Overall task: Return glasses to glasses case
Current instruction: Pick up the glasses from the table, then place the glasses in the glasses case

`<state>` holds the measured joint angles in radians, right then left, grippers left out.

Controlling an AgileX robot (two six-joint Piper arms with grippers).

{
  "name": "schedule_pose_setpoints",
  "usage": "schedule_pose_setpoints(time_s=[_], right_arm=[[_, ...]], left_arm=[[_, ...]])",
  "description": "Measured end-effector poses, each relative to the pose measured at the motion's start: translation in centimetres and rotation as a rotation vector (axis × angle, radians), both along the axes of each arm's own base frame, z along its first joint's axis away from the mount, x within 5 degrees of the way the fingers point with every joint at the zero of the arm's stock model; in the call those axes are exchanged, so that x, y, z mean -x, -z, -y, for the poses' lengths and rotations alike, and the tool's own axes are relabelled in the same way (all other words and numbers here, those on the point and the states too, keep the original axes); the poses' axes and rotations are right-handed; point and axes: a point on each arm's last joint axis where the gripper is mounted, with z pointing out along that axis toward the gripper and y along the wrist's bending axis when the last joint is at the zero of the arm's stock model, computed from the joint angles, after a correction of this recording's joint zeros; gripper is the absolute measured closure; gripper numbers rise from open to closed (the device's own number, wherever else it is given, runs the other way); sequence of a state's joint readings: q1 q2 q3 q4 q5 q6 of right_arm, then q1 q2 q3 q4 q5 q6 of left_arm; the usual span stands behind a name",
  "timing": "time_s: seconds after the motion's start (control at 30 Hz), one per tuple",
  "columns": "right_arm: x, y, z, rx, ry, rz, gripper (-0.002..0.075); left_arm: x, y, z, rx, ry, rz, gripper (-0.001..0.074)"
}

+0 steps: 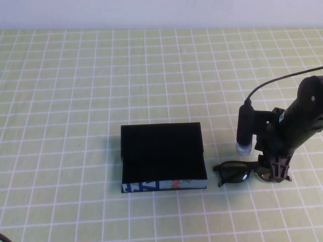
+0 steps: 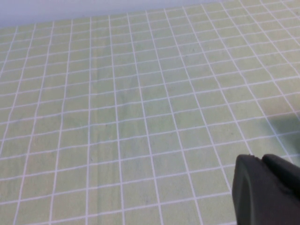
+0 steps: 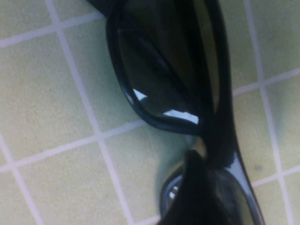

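Right claw (image 1: 276, 171) seemingly closing on glasses (image 1: 236, 172); left claw (image 2: 267, 190) apart.

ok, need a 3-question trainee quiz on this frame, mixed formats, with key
1. True or false: the black thick-rimmed plastic glasses lie inside the flat rectangular black glasses case.
2. Which end effector is down at the glasses? A) left B) right
3. Fill in: the left end effector shows only in the ___ wrist view, over bare checked green tablecloth.

Key: 1 false, they lie on the cloth beside the case; 2 B, right end effector; 3 left.
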<state>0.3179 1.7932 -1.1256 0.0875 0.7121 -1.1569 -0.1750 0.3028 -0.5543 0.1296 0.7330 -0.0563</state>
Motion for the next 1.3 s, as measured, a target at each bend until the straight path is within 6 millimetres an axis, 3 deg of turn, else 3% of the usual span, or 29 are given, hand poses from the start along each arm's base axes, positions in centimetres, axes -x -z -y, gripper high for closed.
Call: schedule_pose_setpoints(time_s=[0.43, 0.7, 0.87, 1.3], right_arm=[[0.3, 0.2, -0.4, -0.038, 0.025, -0.049, 0.0354], [0.8, 0.2, -0.3, -0.034, 0.02, -0.097, 0.0665], [1.1, -0.6, -0.2, -0.038, 0.017, -0.092, 0.0669], [1.6, -5.6, -0.9, -0.14, 0.021, -0.046, 0.0669]], left_arm=[[0.0, 0.0, 0.0, -0.002, 0.0, 0.004, 0.0739], [0.0, 0.0, 0.0, -0.002, 0.001, 0.006, 0.0739], [0.0, 0.0, 0.0, -0.002, 0.001, 0.006, 0.0739], [0.0, 0.0, 0.0, -0.001, 0.001, 0.006, 0.0739]])
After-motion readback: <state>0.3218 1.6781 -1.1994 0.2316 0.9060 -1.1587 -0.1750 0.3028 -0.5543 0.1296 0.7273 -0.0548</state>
